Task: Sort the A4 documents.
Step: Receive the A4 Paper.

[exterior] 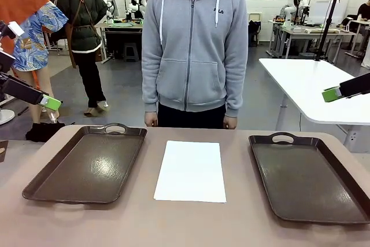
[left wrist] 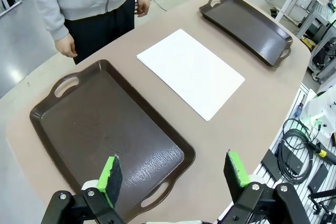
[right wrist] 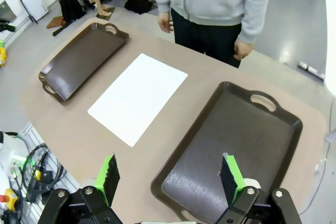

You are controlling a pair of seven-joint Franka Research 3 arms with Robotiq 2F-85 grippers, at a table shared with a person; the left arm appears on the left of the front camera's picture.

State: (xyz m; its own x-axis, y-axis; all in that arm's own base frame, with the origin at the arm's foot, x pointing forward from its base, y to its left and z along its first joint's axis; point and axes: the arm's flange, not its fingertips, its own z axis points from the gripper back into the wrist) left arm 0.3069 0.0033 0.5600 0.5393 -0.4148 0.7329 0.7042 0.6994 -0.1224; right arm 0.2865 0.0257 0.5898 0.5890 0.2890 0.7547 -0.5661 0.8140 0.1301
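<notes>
White A4 documents [exterior: 191, 170] lie between brown trays [exterior: 87, 166]

We see blank white paper [exterior: 191, 170] lying flat on the table [exterior: 231, 224], midway between the left tray [exterior: 87, 169] and right tray [exterior: 306, 180], touching neither.

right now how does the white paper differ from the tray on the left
The paper is white, thin and rimless; the left tray is dark brown with a raised rim and handle slots. The paper is smaller than the tray. Both lie flat on the table, untouched.
</notes>
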